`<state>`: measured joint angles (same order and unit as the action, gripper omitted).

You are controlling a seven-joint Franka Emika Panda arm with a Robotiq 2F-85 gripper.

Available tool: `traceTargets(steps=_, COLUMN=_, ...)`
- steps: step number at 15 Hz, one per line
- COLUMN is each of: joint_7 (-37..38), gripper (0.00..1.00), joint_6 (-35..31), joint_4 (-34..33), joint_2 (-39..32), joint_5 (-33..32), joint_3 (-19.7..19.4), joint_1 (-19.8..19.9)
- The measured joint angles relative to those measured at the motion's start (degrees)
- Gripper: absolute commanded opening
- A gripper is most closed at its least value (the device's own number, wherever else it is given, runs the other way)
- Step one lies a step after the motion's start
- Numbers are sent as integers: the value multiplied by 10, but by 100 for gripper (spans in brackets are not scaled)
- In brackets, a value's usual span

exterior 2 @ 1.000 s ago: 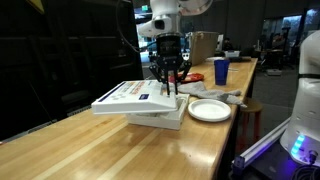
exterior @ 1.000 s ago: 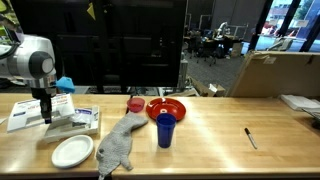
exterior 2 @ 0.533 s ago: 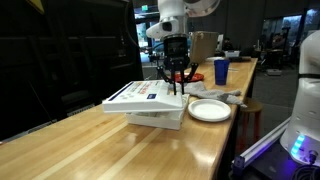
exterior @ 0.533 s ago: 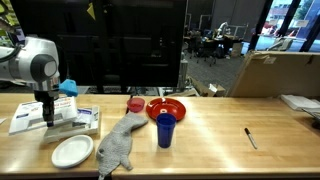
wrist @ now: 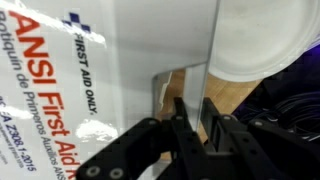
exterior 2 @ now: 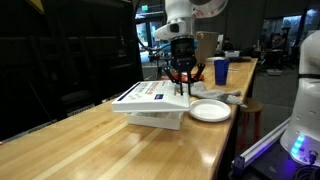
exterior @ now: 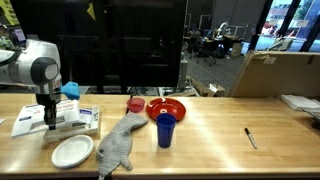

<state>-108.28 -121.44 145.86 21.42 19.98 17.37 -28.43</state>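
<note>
My gripper [exterior: 50, 121] points down and is shut on the thin edge of a white first aid box [exterior: 33, 119]. The box lies on top of a second white box [exterior: 82, 126] at the table's end. In an exterior view the gripper [exterior 2: 183, 90] pinches the near edge of the top box [exterior 2: 148, 95], which overhangs the lower box [exterior 2: 160, 118]. In the wrist view the gripper [wrist: 197, 118] has both fingers clamped on a white panel edge of the printed box [wrist: 60, 80]. The wooden table shows behind it.
A white plate [exterior: 72, 151] [wrist: 255, 40] [exterior 2: 209, 110] lies beside the boxes and shows close to the gripper. A grey cloth [exterior: 118, 145], a blue cup [exterior: 165, 130], a red bowl [exterior: 166, 107], a small red cup [exterior: 135, 103] and a pen [exterior: 250, 138] are on the table. A cardboard box [exterior: 275, 75] stands behind.
My gripper has moved toward the plate, dragging the top first aid box with it across the lower box. Nothing else has moved.
</note>
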Motion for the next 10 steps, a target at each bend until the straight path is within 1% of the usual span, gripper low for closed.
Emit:
traceTargets(steps=4, joint_7=2, gripper=5, joint_6=-9, joint_4=12, joint_2=5, joint_5=0, joint_3=-5, joint_1=0)
traceTargets(steps=10, joint_7=2, gripper=5, joint_6=-26, joint_4=30, joint_2=5, joint_5=1, joint_3=-24, joint_1=0)
